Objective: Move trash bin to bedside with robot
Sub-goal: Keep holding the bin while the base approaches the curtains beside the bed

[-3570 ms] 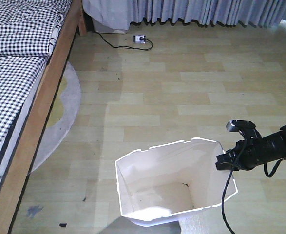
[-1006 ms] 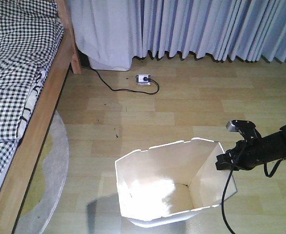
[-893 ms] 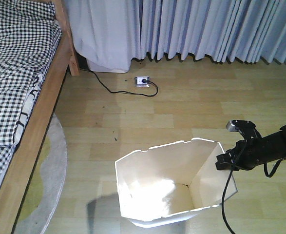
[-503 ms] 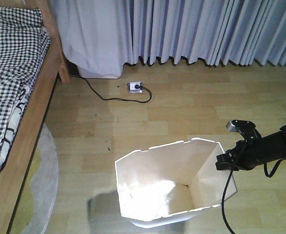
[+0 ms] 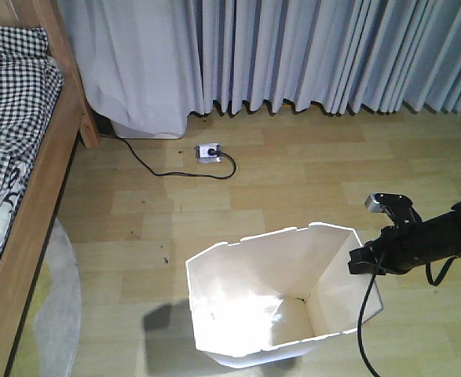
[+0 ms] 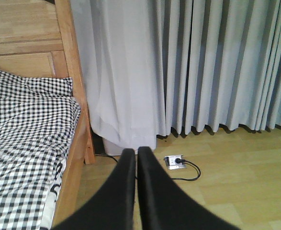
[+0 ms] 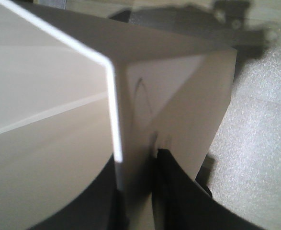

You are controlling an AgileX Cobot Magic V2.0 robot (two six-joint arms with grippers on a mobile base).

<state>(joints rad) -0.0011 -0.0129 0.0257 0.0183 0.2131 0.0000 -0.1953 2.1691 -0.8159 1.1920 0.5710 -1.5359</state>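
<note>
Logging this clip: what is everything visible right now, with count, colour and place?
trash bin: one, white, on the floor, front centre.
bed frame: one, light wood, left edge.
bedding: black-and-white checked, on the bed.
rug: one, grey and yellowish, beside the bed frame.
curtains: pale grey, along the far wall.
power strip: one, white, on the floor below the curtains.
cable: one, black, running from the power strip.
left gripper: black, shut, holding nothing.
right gripper: black, shut on the trash bin's right wall.

One trash bin [image 5: 246, 271], one bed [image 5: 35, 206], one socket strip [image 5: 206, 151] (corded), one rug [image 5: 62, 314].
</note>
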